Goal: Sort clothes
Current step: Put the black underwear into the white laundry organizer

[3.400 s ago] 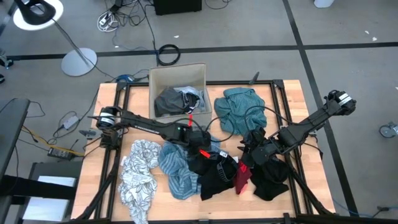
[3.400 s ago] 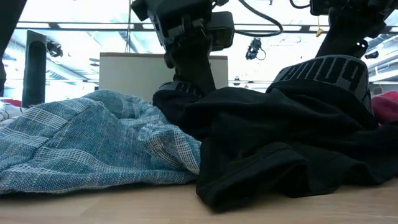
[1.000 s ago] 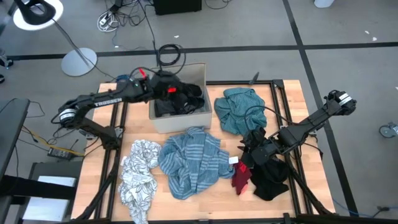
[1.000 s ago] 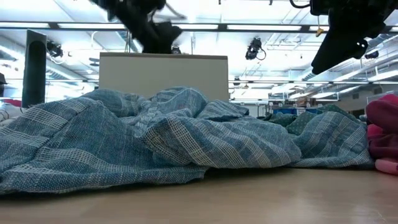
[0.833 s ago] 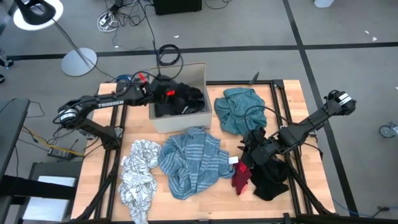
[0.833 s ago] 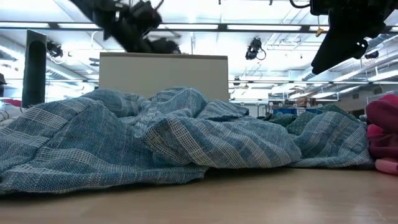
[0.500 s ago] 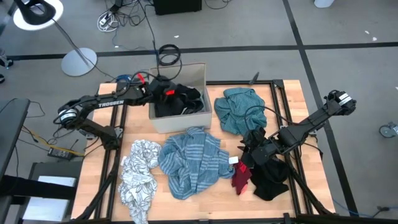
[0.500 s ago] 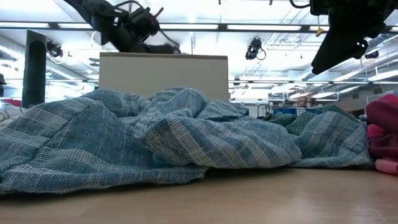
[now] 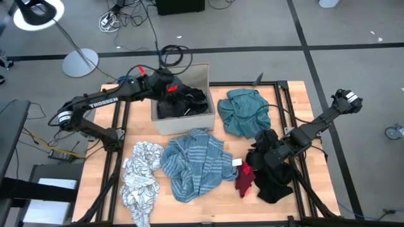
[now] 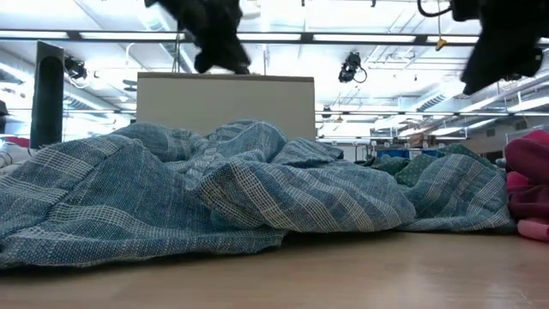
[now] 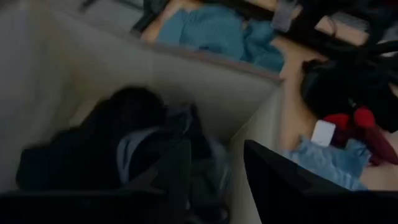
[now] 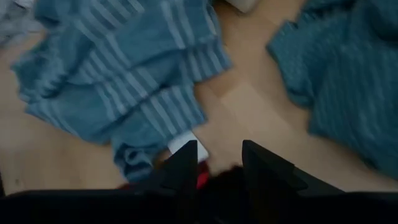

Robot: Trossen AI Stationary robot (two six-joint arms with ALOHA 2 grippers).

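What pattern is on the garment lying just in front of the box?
Blue with paler stripes; the high view shows it best.

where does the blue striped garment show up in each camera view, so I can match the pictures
High view: blue-striped garment lies front-centre on the table, just in front of the cardboard box.
Low view: it fills the foreground, box wall behind it.
Left wrist view: only a corner shows, past the box's wall.
Right wrist view: spread across the wood.
Shared landmark: the box; the right wrist view shows just a corner of it.

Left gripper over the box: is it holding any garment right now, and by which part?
Nothing. The left gripper hangs open above the cardboard box, with the dark clothes lying loose inside, below its fingers.
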